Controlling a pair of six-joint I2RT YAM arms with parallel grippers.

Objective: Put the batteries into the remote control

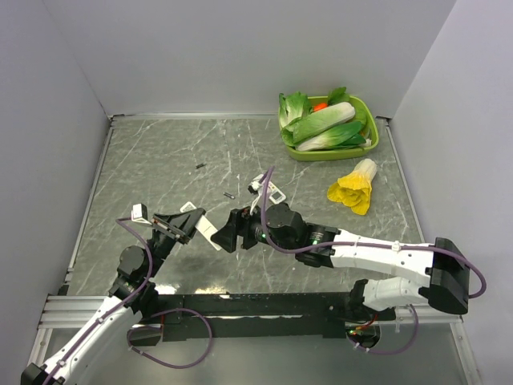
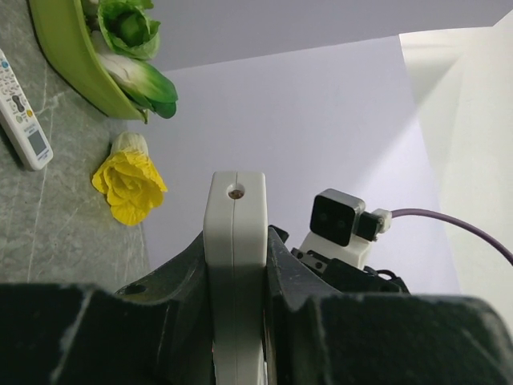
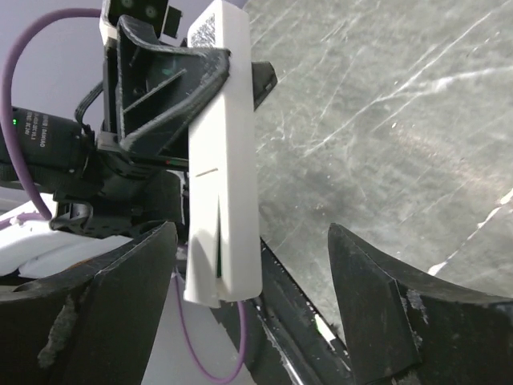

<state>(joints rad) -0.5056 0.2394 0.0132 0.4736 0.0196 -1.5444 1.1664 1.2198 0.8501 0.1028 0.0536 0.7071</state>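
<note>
White remote control sits clamped in the left gripper; the right gripper gapes, released, around its free end. Beyond the remote control lie a wider remote, yellow cabbage and green basket.

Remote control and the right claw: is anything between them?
Nothing. In the right wrist view the remote control hangs within the open right gripper, the gap otherwise bare.
</note>
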